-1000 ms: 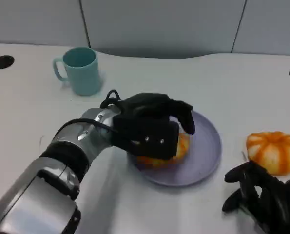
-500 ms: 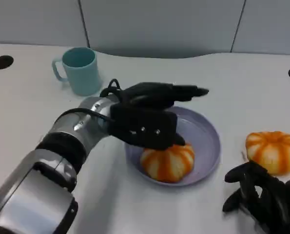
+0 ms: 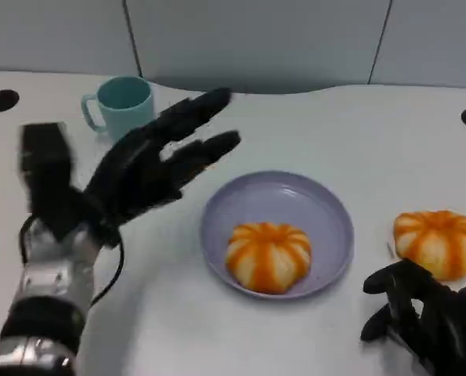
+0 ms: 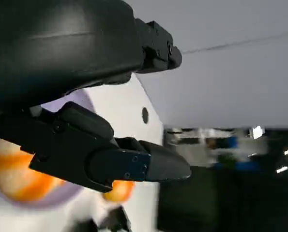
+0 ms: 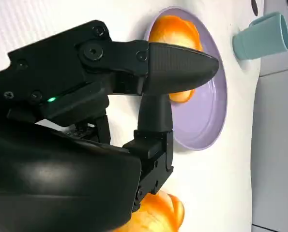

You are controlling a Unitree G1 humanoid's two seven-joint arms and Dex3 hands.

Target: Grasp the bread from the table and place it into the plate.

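Orange-striped bread (image 3: 268, 256) inside lavender plate (image 3: 330, 205); left hand (image 3: 150, 164) raised, fingers wide, empty; right hand (image 3: 420, 317) curled, empty.

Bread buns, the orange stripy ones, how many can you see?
2. One orange-and-white striped bread bun sits in the lilac plate. The other striped bun lies on the white table, beside the right hand.

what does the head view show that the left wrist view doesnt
Head view alone: the teal mug. Left wrist view alone: a blurred dark room beyond the table edge. Both: the open left robot hand, the right robot hand, the purple plate, the bread on the plate and the second bread.
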